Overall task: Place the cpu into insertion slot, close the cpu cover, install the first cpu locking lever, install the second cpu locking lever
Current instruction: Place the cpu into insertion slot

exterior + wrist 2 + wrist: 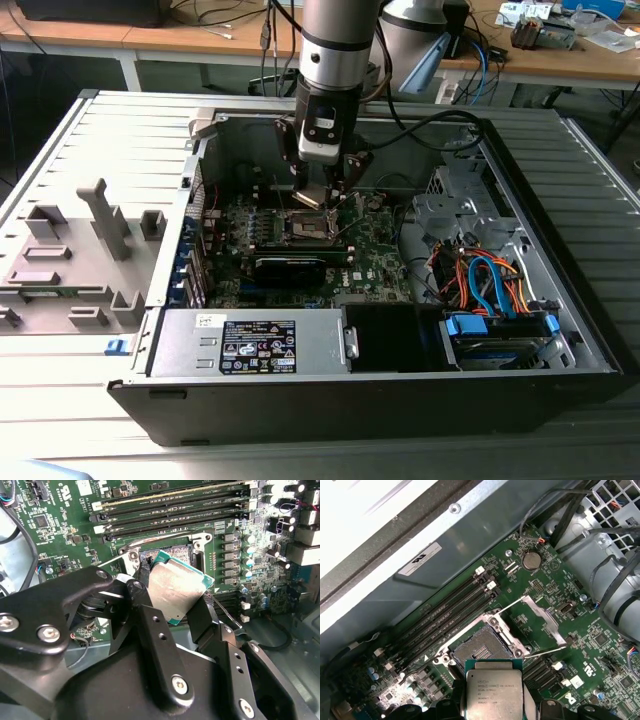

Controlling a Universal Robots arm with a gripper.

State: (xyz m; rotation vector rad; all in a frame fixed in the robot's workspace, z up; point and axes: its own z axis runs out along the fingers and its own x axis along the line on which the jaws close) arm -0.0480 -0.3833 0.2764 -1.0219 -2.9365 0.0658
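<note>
Silvery-grey and flat, the small square cpu [177, 587] is pinched by its edges in the black hand [170, 599], just above the dark square insertion slot [479, 651]. The silver cpu cover [546, 621] stands open beside the slot. Seating it well likely means levelling the chip and squaring its corners to the slot.

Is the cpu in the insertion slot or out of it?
Out. The gripper holds the cpu clear of the insertion slot, whose dark contact field lies bare in the first wrist view.
</note>
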